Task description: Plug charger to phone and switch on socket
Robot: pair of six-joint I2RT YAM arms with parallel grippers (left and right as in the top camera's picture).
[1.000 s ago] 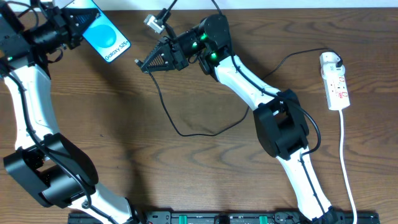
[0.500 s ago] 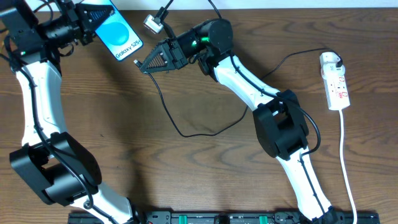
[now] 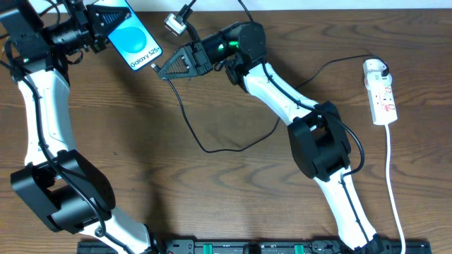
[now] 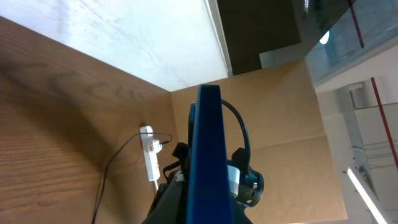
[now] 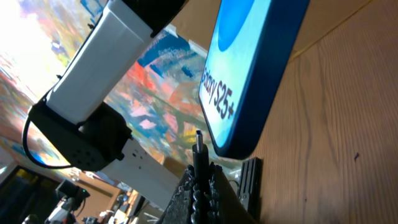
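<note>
The phone (image 3: 133,40), blue screen up with "Galaxy S25+" on it, hangs tilted above the table's far left, and my left gripper (image 3: 104,25) is shut on its upper end. The left wrist view shows it edge-on (image 4: 208,149). My right gripper (image 3: 161,70) is shut on the charger's plug tip (image 5: 198,144), which points at the phone's lower end (image 5: 239,140) and stands just short of it. The black cable (image 3: 205,147) loops over the table to the white adapter (image 3: 376,68) sitting in the socket (image 3: 383,99) at the right.
A small grey camera on its own dark cable (image 3: 174,23) is mounted on my right gripper. The socket's white cord (image 3: 393,176) runs down the right side toward the front edge. My left arm's white link (image 5: 118,59) stands to the front left of the phone.
My left gripper has carried the phone to the right, toward the right gripper. The right gripper has stayed nearly in place, and the plug tip now stands just short of the phone's lower end.
</note>
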